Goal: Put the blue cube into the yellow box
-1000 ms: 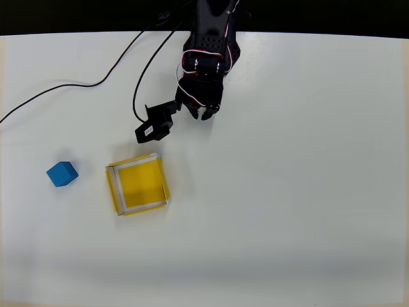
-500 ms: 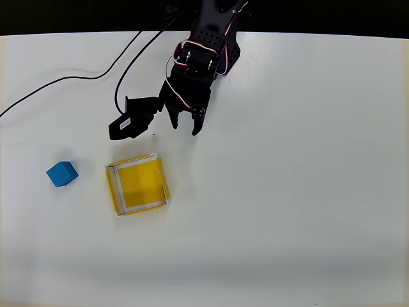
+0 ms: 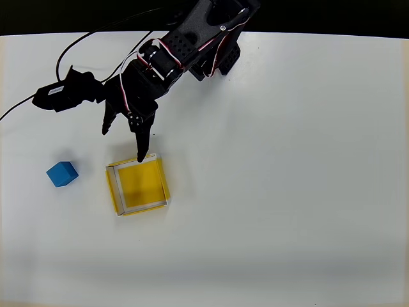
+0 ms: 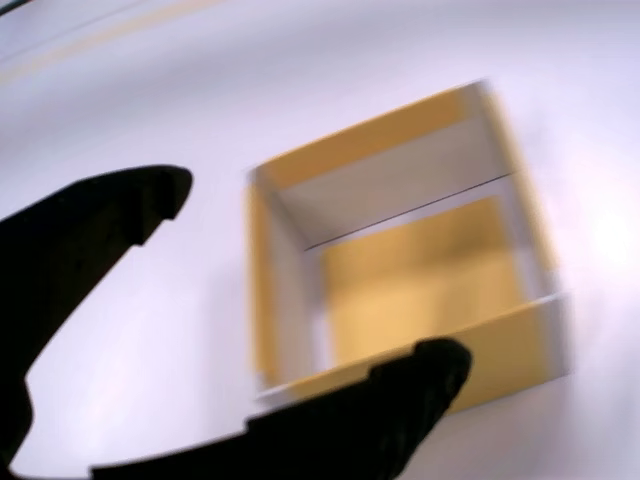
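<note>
1. Gripper (image 3: 123, 142): jaws spread wide, holding nothing. In the overhead view one fingertip (image 3: 140, 157) appears to sit over the upper rim of the yellow box (image 3: 111, 190); height is uncertain.
2. Yellow box: empty. The wrist view (image 4: 400, 290) is blurred but shows a bare floor.
3. Blue cube (image 3: 62, 173): on the table (image 3: 287, 160), left of the box, apart from it, not gripped.
4. Progress: nothing accomplished; reach, grasp, carry and drop all remain.

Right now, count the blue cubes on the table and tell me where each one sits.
1. The blue cube sits on the white table in the overhead view, left of the yellow box and apart from it. The box is empty, and none looks hidden.
</note>
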